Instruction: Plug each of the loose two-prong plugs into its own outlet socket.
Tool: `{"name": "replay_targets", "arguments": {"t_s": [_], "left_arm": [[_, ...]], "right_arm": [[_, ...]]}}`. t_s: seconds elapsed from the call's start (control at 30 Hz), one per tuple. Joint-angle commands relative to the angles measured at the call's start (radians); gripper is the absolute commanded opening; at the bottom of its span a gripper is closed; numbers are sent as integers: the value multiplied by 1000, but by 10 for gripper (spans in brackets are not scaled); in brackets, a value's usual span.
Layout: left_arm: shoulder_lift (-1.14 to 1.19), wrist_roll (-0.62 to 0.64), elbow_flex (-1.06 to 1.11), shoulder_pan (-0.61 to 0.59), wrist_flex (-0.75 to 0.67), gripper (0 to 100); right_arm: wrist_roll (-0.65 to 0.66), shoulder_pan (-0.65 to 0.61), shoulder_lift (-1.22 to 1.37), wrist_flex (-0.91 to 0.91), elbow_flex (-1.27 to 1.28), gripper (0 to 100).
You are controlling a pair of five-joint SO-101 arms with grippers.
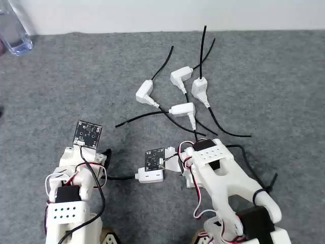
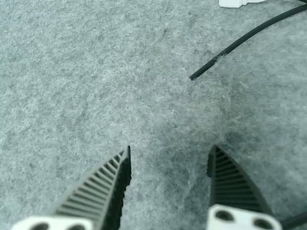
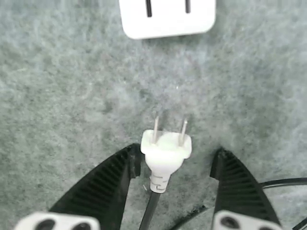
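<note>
Two-prong plug (image 3: 165, 149) lies on the grey felt (image 3: 57, 96) between the fingers of the right gripper (image 3: 177, 152). The fingers stand apart and do not clamp it. One finger sits just beside the plug body; whether it touches is hard to tell. The prongs point toward the white outlet socket (image 3: 168, 21), near it but not in it. The socket's two slots and its far part are cut off at the frame edge.

From the high view this plug is hidden beneath the right arm (image 1: 228, 188). The outlet socket (image 1: 151, 176) lies between the two arms, partly covered by the right wrist's camera board.

Farther out on the felt four more plugs cluster with crossing black cords: a left plug (image 1: 144, 92), a middle plug (image 1: 180, 77), a right plug (image 1: 199, 87) and a near plug (image 1: 183, 109).

The left gripper (image 2: 171, 151) has its fingers spread over bare felt, holding nothing. A black cord end (image 2: 193, 75) lies ahead of it. A white piece (image 2: 240, 2) is cropped at the edge, too little to identify.
</note>
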Motion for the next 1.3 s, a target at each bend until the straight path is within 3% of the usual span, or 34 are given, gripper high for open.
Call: {"name": "replay_targets", "arguments": {"t_s": [0.0, 0.27, 0.83, 0.93, 1.27], "left_arm": [[-11, -11, -7, 3, -17, 246], [-11, -11, -7, 3, -17, 246], [-11, -11, -7, 3, -17, 246], [-11, -11, -7, 3, -17, 246], [-11, -5, -8, 3, -17, 246]], "right_arm": [[-11, -21, 25, 4, -26, 241], [-32, -21, 21, -5, -28, 84], [-72, -22, 24, -16, -32, 78], [-72, -42, 21, -16, -32, 8], [-86, -47, -24, -18, -38, 8]]}}
